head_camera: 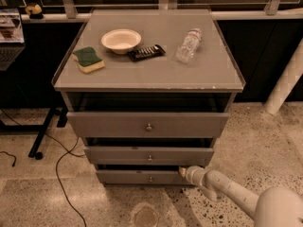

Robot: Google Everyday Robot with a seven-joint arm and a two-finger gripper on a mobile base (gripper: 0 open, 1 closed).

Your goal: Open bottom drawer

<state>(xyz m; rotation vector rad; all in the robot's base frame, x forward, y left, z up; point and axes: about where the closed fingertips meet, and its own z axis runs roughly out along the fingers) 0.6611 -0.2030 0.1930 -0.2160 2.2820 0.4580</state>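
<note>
I am reaching in low from the front right, and my gripper (185,172) is sitting at the right end of the bottom drawer (137,177), just above its front's top edge. I cannot tell whether it is spread or pressed together. The drawer is standing slightly out, under the two larger grey fronts, its small knob (151,178) at centre. On the worktop (151,77), a green sponge (88,59) is lying near the left edge, a white bowl (121,40) toward the back left corner, and a plastic bottle (188,45) on its side toward the back right.
</note>
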